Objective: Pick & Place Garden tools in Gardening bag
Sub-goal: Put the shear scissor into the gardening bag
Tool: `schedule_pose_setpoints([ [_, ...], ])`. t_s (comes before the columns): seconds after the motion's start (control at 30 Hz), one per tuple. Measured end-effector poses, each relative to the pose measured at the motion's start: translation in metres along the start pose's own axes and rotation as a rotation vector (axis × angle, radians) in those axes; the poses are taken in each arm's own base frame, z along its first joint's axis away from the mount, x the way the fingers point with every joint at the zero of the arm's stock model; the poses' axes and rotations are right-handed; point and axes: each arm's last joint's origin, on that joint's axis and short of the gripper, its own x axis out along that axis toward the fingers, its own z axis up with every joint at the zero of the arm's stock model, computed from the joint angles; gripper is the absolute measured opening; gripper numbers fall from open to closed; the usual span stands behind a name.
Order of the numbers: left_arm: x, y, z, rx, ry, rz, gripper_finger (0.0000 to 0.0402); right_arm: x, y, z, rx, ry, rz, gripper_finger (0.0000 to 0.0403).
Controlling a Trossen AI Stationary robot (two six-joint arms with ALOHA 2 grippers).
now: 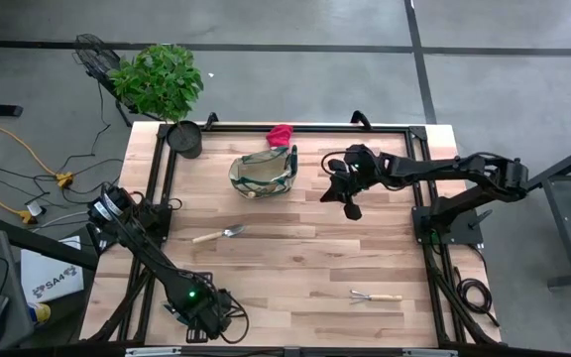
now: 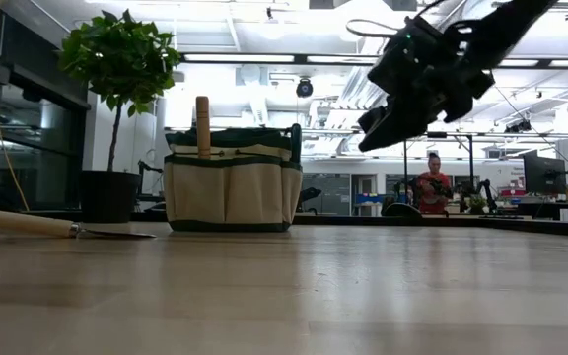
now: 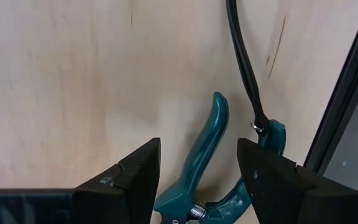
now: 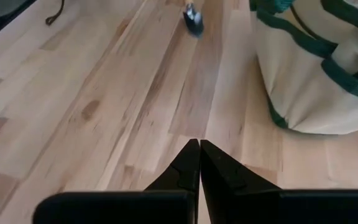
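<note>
Under the left arm's wide-spread tool (image 3: pixel 197 171), green-handled pruners (image 3: pixel 205 155) half cut off from sight.

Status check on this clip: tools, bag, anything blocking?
Left tool open over green pruners, a black cable alongside. Right tool shut, raised beside gardening bag. Trowel and mini rake lie on table.

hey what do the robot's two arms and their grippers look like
Both arms are dark, jointed and slim. The left arm carries a small green light near its wrist. The left gripper has two black, wedge-shaped fingers. The right gripper has the same black angular fingers. Black cables run along the right arm.
</note>
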Motion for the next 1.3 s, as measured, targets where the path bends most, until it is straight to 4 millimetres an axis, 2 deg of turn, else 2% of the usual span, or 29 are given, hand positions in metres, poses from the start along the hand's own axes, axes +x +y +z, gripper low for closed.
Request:
schedule_pose_setpoints([
  [0.17, 0.000, -0.001, -0.002, 0.006, -0.003, 0.005, 0.0207, 0.003, 0.004, -0.018, 0.002, -0.068, -0.038, 0.0003],
  [0.33, 0.000, -0.001, -0.002, -0.003, 0.012, 0.004, 0.0207, 0.003, 0.004, -0.027, 0.028, -0.129, -0.082, 0.0003],
  [0.57, 0.001, 0.001, -0.003, -0.004, 0.012, 0.011, 0.0207, 0.002, 0.003, -0.030, 0.055, -0.124, -0.088, 0.0003],
  [0.93, 0.017, 0.010, -0.007, -0.002, -0.002, -0.014, 0.0204, 0.002, 0.004, -0.031, 0.097, -0.116, -0.084, 0.0003],
  [1.07, 0.022, 0.014, -0.009, -0.001, 0.000, -0.017, 0.0175, 0.002, 0.004, -0.031, 0.102, -0.115, -0.086, 0.0003],
  [1.3, 0.026, 0.017, -0.010, -0.003, -0.005, 0.000, 0.0093, 0.002, 0.004, -0.034, 0.120, -0.089, -0.079, 0.0003],
])
